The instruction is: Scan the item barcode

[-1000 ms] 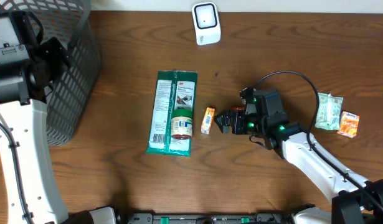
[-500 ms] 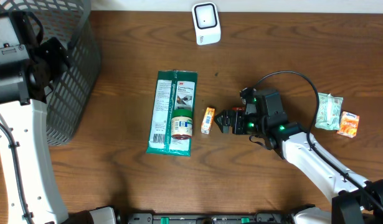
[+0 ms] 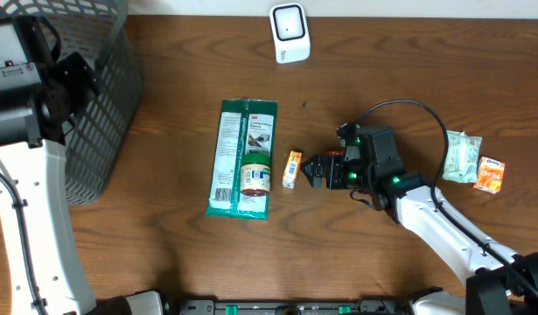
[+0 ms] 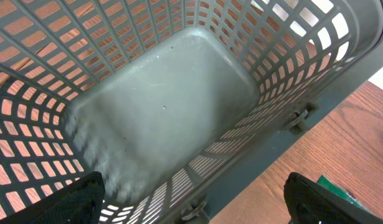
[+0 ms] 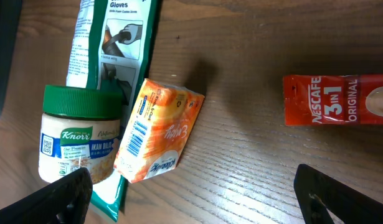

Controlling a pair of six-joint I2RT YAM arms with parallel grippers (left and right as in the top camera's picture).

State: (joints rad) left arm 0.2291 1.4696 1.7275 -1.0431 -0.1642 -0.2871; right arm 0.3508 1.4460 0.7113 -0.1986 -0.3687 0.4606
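Jaws stand wide apart on both: right gripper (image 3: 313,171) empty beside the orange packet (image 3: 291,169), left gripper (image 4: 197,206) empty over the basket (image 4: 160,112).

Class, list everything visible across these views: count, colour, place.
basket: one, grey, far left
scanner: one, white, top centre
glove packet: one, green, table centre
Knorr jar: one, green-lidded, on glove packet
small carton: one, orange, right of jar
Nescafe sachet: one, red, right wrist view, partly in overhead view
pale pack: one, pale green, far right
orange pouch: one, orange, beside pale pack
left gripper: one, black, open over basket
right gripper: one, black, open, facing small carton
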